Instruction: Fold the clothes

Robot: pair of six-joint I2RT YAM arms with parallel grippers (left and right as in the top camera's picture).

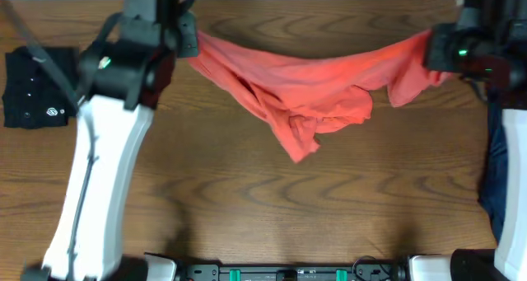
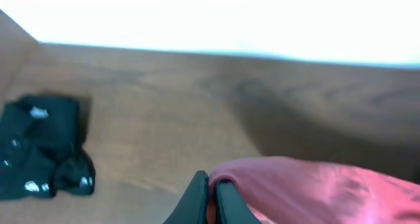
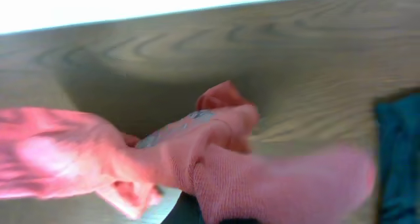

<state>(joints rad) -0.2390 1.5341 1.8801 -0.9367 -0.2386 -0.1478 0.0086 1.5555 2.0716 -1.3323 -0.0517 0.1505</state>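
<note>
Coral-red T-shirt (image 1: 305, 87) is strung across the far side of the wooden surface (image 1: 247, 207), sagging in the middle with a bunched fold drooping toward the near side. Left fingers (image 2: 199, 191) are pinched shut on its left edge. Right fingers (image 1: 434, 54) grip the right end, though in the wrist view bunched cloth covers them. Black shirt (image 1: 33, 87) lies crumpled at the far left, apart from the red one, partly under the left arm (image 1: 99, 174) in the overhead view. Dark blue garment (image 1: 494, 174) lies along the right edge beside the right arm. There is a small white mark on the black shirt and a pale print patch (image 3: 190, 121) on the red fabric, neither readable.
</note>
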